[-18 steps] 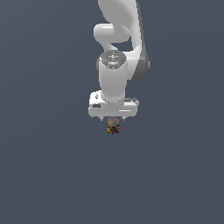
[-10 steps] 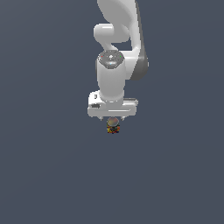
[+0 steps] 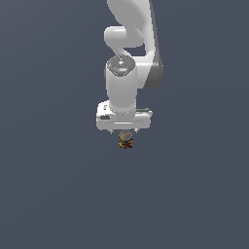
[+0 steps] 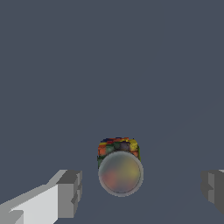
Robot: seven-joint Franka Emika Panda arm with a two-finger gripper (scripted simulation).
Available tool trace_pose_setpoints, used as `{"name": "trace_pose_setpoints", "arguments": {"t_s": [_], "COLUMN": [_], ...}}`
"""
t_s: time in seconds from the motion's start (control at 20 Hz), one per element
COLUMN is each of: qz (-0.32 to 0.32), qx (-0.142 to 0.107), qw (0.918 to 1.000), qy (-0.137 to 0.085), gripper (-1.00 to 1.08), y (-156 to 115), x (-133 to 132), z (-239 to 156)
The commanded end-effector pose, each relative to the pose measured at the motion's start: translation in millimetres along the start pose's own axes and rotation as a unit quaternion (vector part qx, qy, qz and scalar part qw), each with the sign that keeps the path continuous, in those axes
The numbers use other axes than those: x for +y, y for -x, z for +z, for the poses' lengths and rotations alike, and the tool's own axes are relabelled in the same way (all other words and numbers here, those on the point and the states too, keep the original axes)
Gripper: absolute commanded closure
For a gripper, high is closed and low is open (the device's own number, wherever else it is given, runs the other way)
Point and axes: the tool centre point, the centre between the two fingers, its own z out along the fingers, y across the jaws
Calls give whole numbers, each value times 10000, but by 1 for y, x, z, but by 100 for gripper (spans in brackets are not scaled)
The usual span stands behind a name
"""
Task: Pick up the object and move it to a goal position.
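Object (image 4: 119,167) sits between the two fingers (image 4: 70,194) in the wrist view, nearer the left one, with clear bare counter (image 4: 109,65) on each side of it, so neither finger touches it. The fingers are spread wide, far wider than the small lumpy thing. From this view it shows a rounded pale grey-pink top with red, yellow and dark speckles along one edge. One finger is cut off by the frame edge, with only a grey sliver showing. In the exterior view the object (image 3: 125,139) peeks out just below the white hand (image 3: 124,118) of the arm (image 3: 127,73), and the hand hides all but the tips of the fingers there. Whether the object rests on the counter cannot be told
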Motion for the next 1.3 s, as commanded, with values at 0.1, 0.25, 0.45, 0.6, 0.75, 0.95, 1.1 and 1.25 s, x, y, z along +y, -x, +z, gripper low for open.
{"name": "trace_pose_setpoints", "arguments": {"t_s": [0.1, 0.25, 0.45, 0.6, 0.75, 0.95, 1.1, 1.25], "qz": [-31, -85, -197, -305, -393, -468, -492, -484], "qx": [3, 11, 27, 42, 54, 64, 67, 61], "qw": [10000, 10000, 9998, 9995, 9992, 9988, 9987, 9988], "qy": [7, 22, 48, 71, 86, 98, 102, 100], "gripper": [-92, -92, -92, -92, -92, -92, -92, -92], "y": [2, 7, 16, 25, 33, 40, 42, 42], "x": [0, -1, -3, -4, -6, -7, -8, -7], "z": [5, 13, 29, 43, 54, 63, 66, 66]}}
